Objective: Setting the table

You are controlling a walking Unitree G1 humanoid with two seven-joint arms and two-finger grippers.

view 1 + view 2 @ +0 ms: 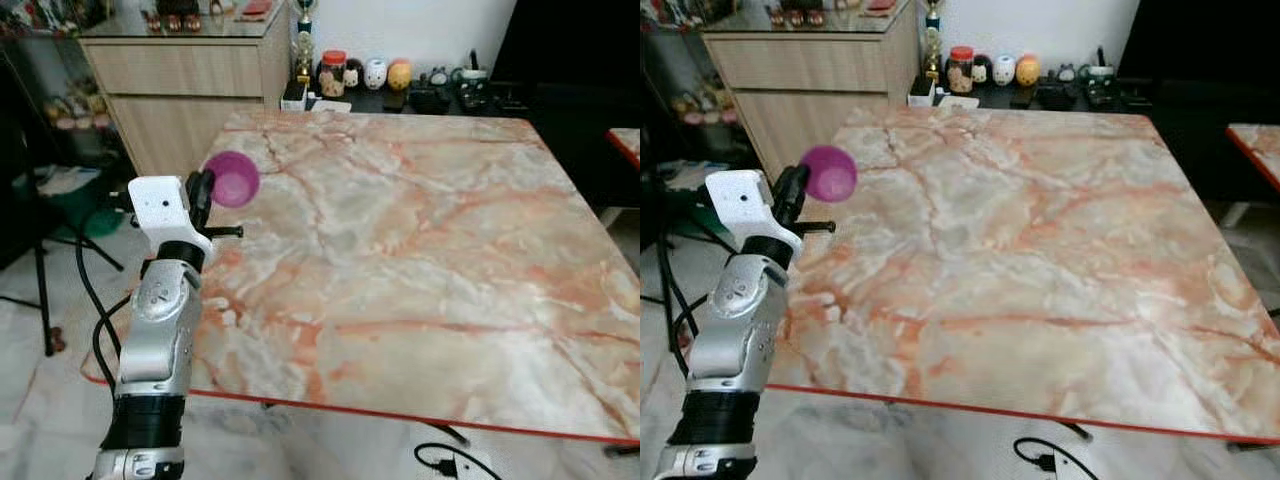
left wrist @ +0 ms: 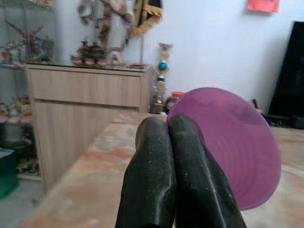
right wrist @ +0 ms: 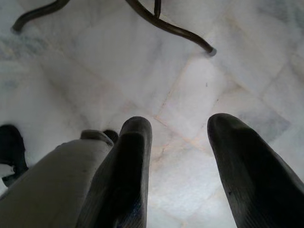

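My left gripper is raised over the left edge of the marble table and is shut on the rim of a small purple bowl. The bowl is held on its side in the air, above the tabletop. In the left wrist view the two black fingers press together on the purple bowl. My right gripper hangs low with its fingers apart, pointing at the pale tiled floor, nothing between them.
A wooden sideboard stands behind the table's left corner. Jars, figurines and a trophy line a dark shelf beyond the far edge. A tripod leg and cables are on the floor to the left. A cable lies on the floor.
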